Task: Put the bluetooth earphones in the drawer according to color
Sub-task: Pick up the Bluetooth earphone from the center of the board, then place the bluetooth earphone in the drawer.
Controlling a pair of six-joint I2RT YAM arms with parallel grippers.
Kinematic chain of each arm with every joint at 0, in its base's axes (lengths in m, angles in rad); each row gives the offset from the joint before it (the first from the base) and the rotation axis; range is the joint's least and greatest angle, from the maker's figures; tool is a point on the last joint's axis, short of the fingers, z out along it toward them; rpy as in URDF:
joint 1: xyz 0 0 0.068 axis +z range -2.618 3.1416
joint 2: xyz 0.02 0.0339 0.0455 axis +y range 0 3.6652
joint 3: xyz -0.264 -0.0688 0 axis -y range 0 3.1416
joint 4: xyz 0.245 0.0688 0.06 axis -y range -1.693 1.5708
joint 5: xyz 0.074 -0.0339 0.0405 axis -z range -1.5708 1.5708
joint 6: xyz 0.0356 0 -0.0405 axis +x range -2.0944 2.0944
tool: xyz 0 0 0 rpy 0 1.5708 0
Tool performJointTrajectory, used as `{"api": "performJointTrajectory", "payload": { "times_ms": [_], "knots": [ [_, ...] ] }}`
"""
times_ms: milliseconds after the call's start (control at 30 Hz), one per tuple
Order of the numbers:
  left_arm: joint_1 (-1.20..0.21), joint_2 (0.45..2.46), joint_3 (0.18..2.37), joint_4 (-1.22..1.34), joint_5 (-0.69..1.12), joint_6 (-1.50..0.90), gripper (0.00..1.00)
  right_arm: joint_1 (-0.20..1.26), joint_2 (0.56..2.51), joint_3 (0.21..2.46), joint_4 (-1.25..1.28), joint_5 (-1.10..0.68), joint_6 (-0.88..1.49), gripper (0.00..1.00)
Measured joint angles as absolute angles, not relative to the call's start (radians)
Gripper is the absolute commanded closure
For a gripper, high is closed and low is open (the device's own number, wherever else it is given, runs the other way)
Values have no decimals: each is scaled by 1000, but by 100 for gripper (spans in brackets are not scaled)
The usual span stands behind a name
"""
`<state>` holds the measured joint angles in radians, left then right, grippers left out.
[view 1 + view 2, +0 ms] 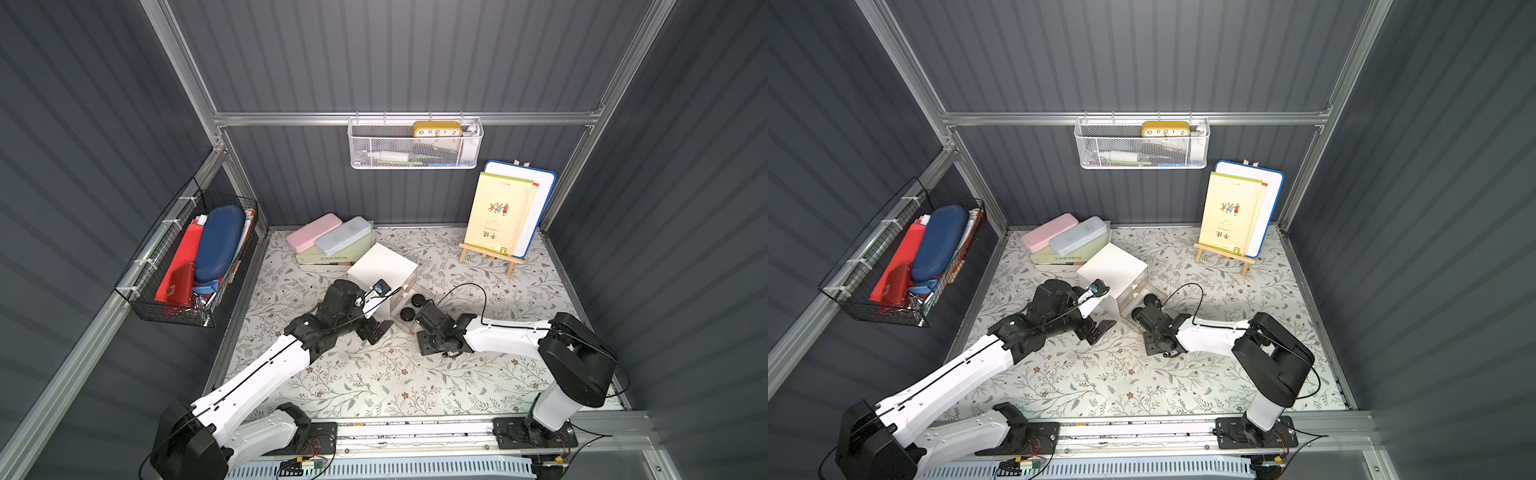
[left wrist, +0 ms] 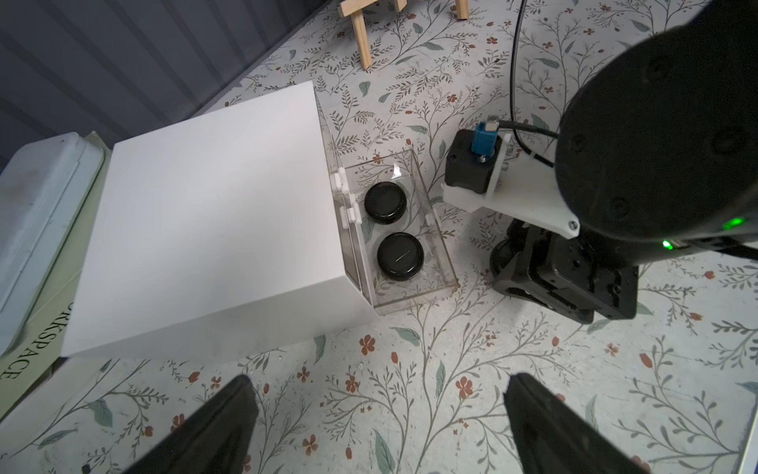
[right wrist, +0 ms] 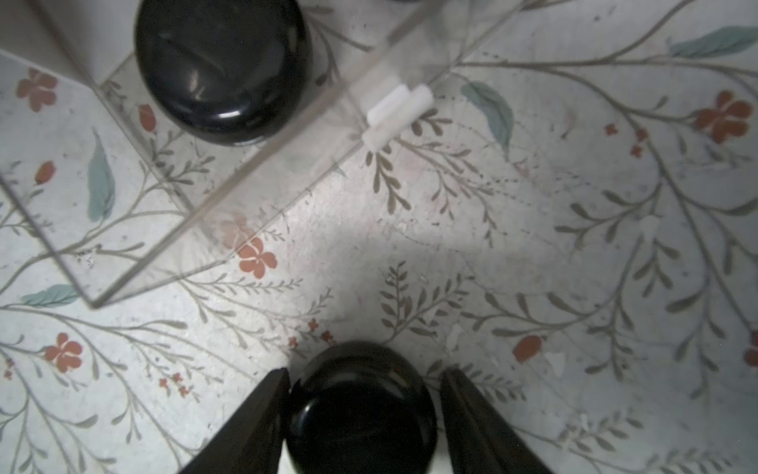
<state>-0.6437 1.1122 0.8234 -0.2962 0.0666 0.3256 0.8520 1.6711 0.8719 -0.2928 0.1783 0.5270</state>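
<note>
The drawer cabinet [image 1: 382, 266] is a white cube on the floral mat, and its lowest clear drawer [image 2: 414, 283] is pulled out. Two glossy black bluetooth earphones [image 2: 385, 202] [image 2: 400, 255] lie in that drawer, and both top views show them [image 1: 417, 300] [image 1: 1138, 314]. A third black case [image 3: 361, 406] sits on the mat just outside the drawer's front wall [image 3: 262, 164]. My right gripper [image 3: 365, 373] straddles it: one finger touches it and the other stands a sliver off. My left gripper [image 2: 380, 381] hangs wide open over bare mat beside the cabinet [image 2: 205, 213].
Pink [image 1: 313, 232] and pale blue [image 1: 343, 236] pencil cases lie on a green box behind the cabinet. A wooden easel with a book [image 1: 496, 216] stands at the back right. A black wire basket [image 1: 195, 257] hangs on the left wall and a white mesh basket [image 1: 415, 149] on the back wall.
</note>
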Motion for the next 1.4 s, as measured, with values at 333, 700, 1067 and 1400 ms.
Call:
{"api": "performJointTrajectory", "payload": {
  "times_ms": [333,700,1067,1400],
  "knots": [
    [-644,1122,838,-291,51,325,1,847,1670,871,-289,178,532,59],
    [-644,1076,868,-274,67,299,1,844,1609,854,-294,194,534,62],
    [-641,1052,868,-203,67,259,0,800,1510,872,-310,212,517,61],
    [-519,1094,885,-133,159,260,0,752,1507,978,-281,203,454,61]
  ]
}}
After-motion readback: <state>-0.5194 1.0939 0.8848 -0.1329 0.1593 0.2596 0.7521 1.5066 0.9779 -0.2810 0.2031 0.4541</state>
